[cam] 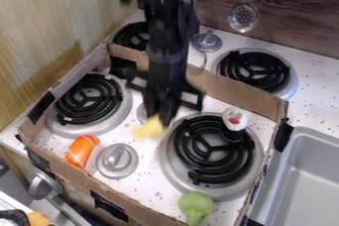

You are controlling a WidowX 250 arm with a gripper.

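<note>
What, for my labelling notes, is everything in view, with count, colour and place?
Yellow piece: 1, at gripper
Orange piece: 1, white-striped, left
Broccoli: 1, green, bottom
Sushi roll: 1, black and white, right front burner
Burners: 4, black coils, stovetop
Knobs: at least 4, silver, stovetop and front
Frame: 1, black, behind gripper
Border: 1, brown, around front burners
Sink: 1, grey, right
Strainer: 1, silver, back wall
Gripper: 1, black, above stovetop
</note>
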